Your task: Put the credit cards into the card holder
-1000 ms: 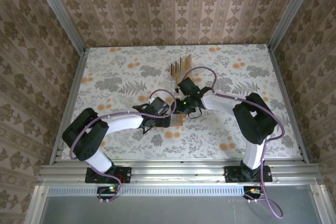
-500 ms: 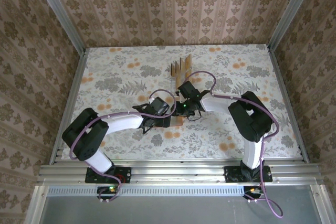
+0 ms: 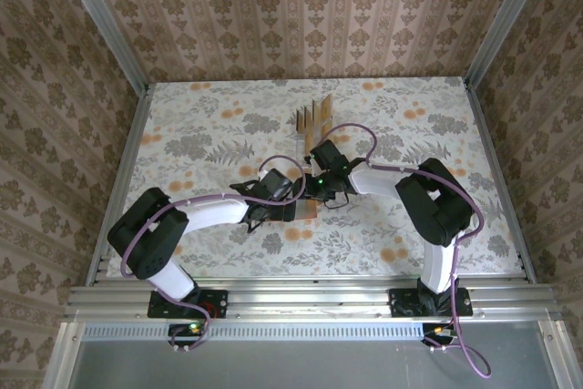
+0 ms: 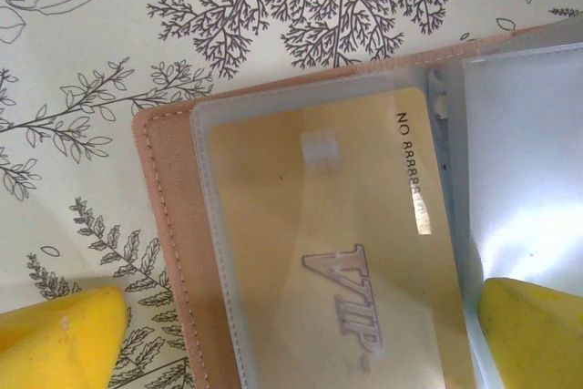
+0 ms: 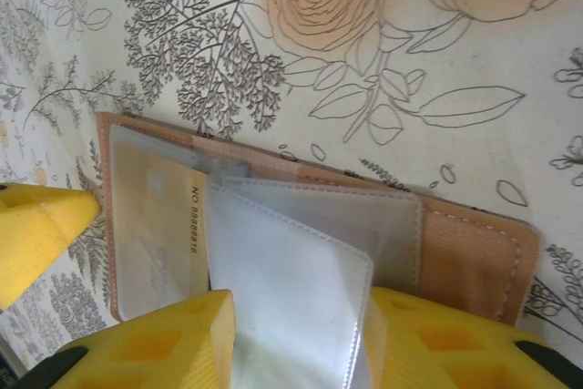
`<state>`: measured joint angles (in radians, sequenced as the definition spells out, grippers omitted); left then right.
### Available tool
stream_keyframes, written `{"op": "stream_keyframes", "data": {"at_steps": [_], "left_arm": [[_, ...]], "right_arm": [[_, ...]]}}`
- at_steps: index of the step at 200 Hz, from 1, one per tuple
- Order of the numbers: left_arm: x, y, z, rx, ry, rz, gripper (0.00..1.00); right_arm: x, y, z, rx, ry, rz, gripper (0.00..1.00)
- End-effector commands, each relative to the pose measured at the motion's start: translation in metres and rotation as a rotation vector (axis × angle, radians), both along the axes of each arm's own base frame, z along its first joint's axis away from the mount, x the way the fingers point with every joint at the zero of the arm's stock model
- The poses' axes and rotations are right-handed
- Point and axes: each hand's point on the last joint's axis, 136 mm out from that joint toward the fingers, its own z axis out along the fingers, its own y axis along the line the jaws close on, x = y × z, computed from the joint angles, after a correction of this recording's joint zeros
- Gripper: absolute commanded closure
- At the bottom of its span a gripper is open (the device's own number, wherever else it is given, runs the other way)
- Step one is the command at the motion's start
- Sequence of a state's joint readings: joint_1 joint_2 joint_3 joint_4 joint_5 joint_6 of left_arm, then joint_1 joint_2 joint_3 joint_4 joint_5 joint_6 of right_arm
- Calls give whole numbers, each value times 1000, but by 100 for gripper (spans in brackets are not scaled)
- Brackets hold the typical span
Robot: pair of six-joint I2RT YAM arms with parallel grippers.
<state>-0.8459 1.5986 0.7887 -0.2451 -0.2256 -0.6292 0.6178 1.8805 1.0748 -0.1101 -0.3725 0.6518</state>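
The card holder (image 4: pixel 164 252) lies open on the floral table, a reddish-brown wallet with clear pockets. One golden credit card (image 4: pixel 337 252) marked VIP sits inside its left pocket (image 5: pixel 155 234). My left gripper (image 4: pixel 301 343) is open and straddles that pocket, one yellow finger (image 4: pixel 64 334) off the wallet's edge. My right gripper (image 5: pixel 296 353) is open over the holder (image 5: pixel 474 252), with a raised clear pocket leaf (image 5: pixel 291 289) standing between its fingers. From above, both grippers meet over the holder (image 3: pixel 311 212). More tan cards (image 3: pixel 314 116) stand farther back.
The standing cards sit in a small clear stand (image 3: pixel 308 125) behind the grippers. The left gripper's finger (image 5: pixel 36 234) shows beside the wallet in the right wrist view. Metal rails (image 3: pixel 310 298) and patterned walls bound the floral table (image 3: pixel 200 134).
The right arm lowered slightly over the holder, and its jaws have widened. The left arm has stayed in place.
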Motion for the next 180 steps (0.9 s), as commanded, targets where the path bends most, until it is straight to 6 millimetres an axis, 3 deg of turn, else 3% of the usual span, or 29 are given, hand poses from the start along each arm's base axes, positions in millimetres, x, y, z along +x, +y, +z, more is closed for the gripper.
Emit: {"op": "stream_keyframes", "data": {"at_steps": [1, 66, 98, 126, 180], "left_arm": [[-2, 4, 9, 8, -17, 0, 0], [5, 22, 49, -53, -102, 44, 0], [8, 46, 62, -82, -135, 99, 0], [9, 67, 68, -98, -151, 142, 0], [4, 93, 68, -143, -162, 196, 0]], "right_arm": [[-13, 8, -1, 45, 52, 24, 58], [-12, 19, 24, 118, 50, 23, 58], [-14, 29, 35, 113, 40, 43, 48], [-16, 46, 35, 93, 43, 70, 39], [-17, 75, 20, 40, 73, 102, 37]]}}
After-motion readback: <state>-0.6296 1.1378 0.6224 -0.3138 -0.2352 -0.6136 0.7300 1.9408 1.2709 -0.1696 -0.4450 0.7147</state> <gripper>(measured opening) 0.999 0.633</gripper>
